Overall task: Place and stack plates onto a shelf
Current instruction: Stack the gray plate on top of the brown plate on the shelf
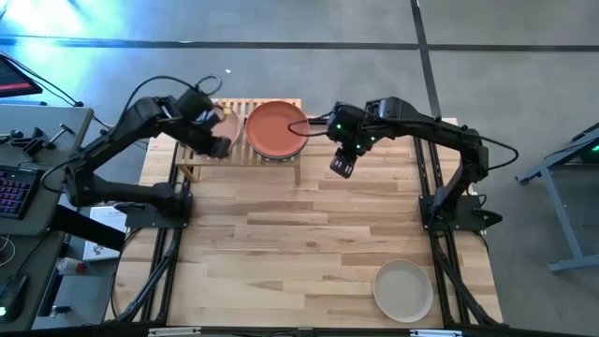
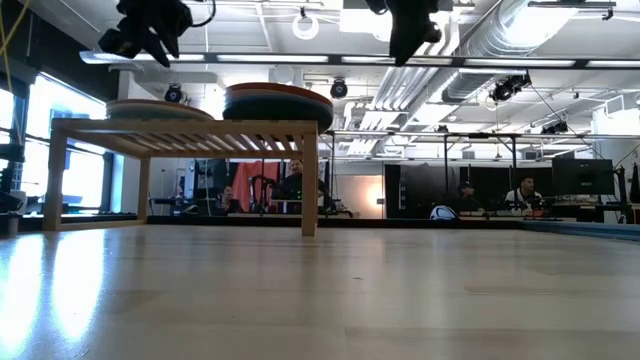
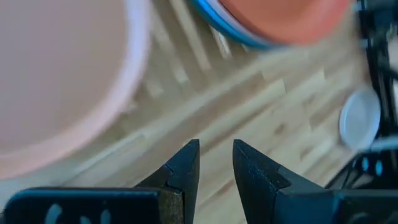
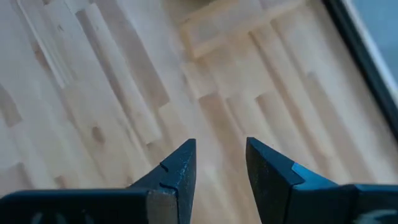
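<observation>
Over on the left, the left gripper hovers above the left half of the shelf, fingers spread a little with nothing between them, and its wrist view looks down at a slant, catching at its left edge part of a pink plate lying flat on the slats. That arm reaches in from about eight o'clock, elbow bent, wrist tipped down over the rack. Moving right, the second stack sits on the shelf's right half, a terracotta red plate on top and a blue rim showing under it in the left wrist view; from counter level the stack looks several plates deep, the left pile thinner. Next, the right gripper hangs just off the shelf's right end at roughly three o'clock from that stack, fingers apart and empty, with bare counter under it in its own view. That arm comes in from the right edge, forearm stretched toward the shelf, wrist angled down. Now the relation that matters: the one plate not yet shelved, the beige plate, lies flat near the counter's front right corner, at about five o'clock from the right gripper and well apart from it. A round plate has no long axis to line up with, so any rim point serves. The right arm looks clearly nearer, and I'd judge the pickup is its job, a swing back toward its own base.
</observation>
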